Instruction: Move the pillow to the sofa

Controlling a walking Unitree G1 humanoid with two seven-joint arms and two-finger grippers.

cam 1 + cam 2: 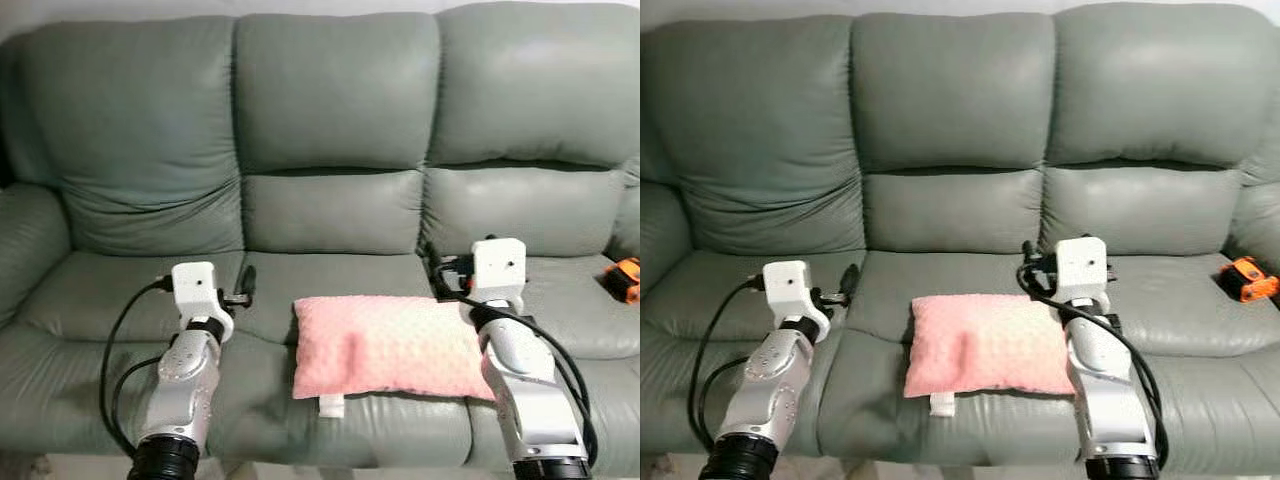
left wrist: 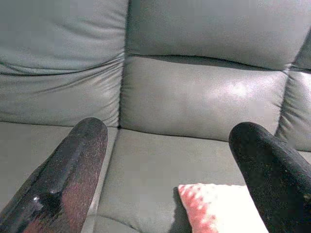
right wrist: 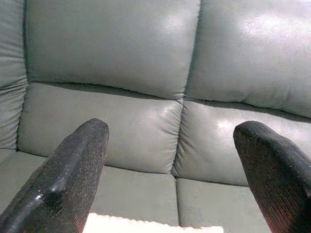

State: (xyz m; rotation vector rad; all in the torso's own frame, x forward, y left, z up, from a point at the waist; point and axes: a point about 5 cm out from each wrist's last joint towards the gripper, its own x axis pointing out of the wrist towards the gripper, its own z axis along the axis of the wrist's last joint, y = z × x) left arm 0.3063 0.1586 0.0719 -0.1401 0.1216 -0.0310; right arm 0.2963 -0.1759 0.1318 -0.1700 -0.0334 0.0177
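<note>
On the sofa's middle seat one pink pillow is lying near the front edge, two grippers, left and right, flanking it with jaws spread wide, holding nothing.

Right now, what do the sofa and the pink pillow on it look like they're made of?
The sofa looks like grey-green leather or a faux version of it: smooth, with soft sheen and creased folds. Which one, I cannot tell. The pink pillow looks like plush fabric with a dotted, bumpy nap and a matte finish; a white tag sticks out at its front edge.
</note>
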